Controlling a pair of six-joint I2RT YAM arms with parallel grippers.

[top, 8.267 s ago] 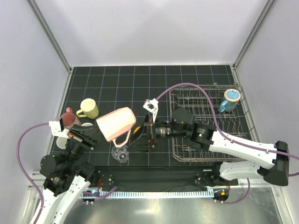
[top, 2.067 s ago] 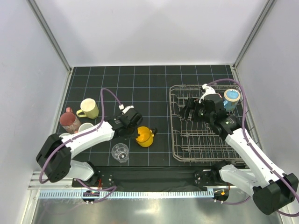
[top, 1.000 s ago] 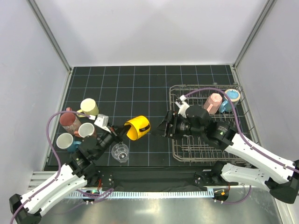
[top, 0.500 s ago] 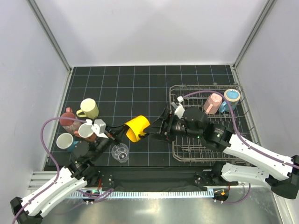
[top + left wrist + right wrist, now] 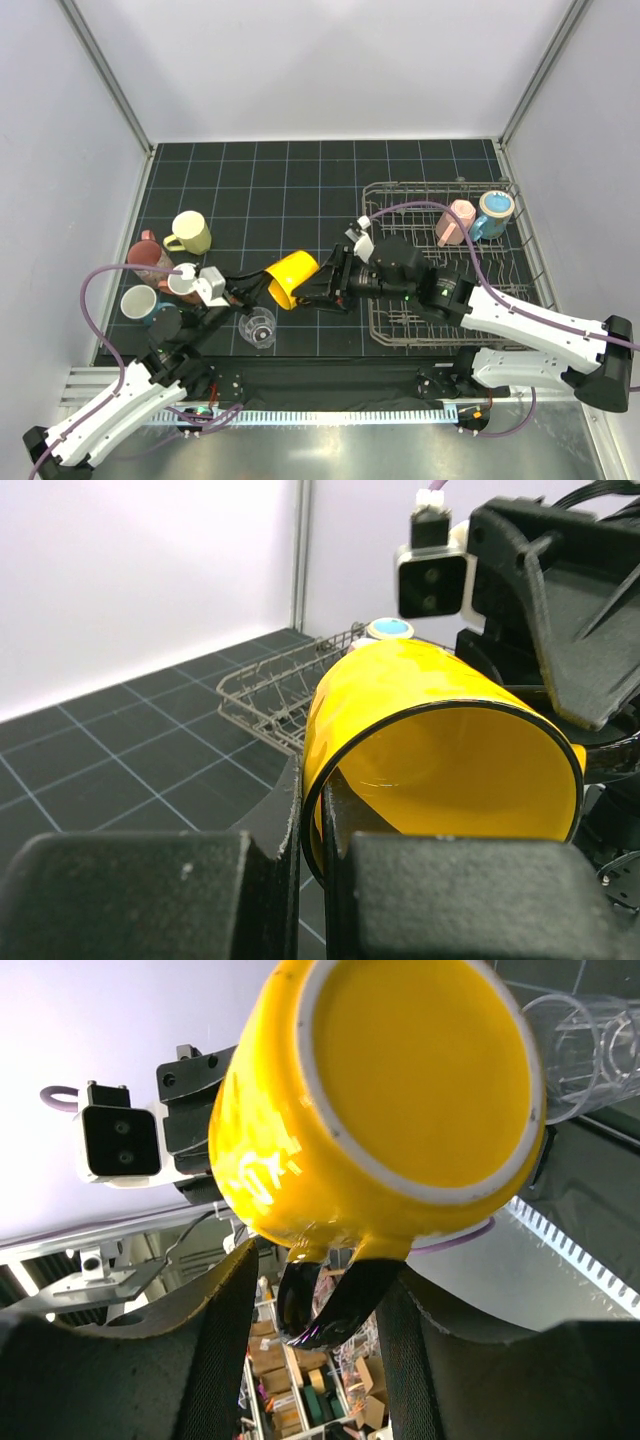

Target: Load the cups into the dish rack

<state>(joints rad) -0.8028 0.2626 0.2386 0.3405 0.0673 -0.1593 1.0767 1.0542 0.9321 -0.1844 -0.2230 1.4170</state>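
Note:
My left gripper (image 5: 264, 291) is shut on the rim of the orange-yellow mug (image 5: 290, 274) and holds it on its side above the mat; its fingers pinch the rim in the left wrist view (image 5: 318, 820). My right gripper (image 5: 320, 291) is open, and its fingers (image 5: 215, 1330) straddle the mug's dark handle (image 5: 325, 1305) under the mug's base (image 5: 400, 1090). The dish rack (image 5: 430, 186) stands at the right, with a pink mug (image 5: 458, 222) and a blue mug (image 5: 492, 212) in its far corner. The glass tumbler (image 5: 258, 327) stands below the held mug.
A pale yellow mug (image 5: 190, 232), a maroon mug (image 5: 148, 258) and two white-rimmed cups (image 5: 140, 302) stand at the left. The left wrist camera (image 5: 208, 284) hangs over one of them. The enclosure's walls border the mat.
My right gripper has moved left from the rack's edge up to the orange-yellow mug, and its fingers now sit either side of the handle. The left gripper still holds the mug.

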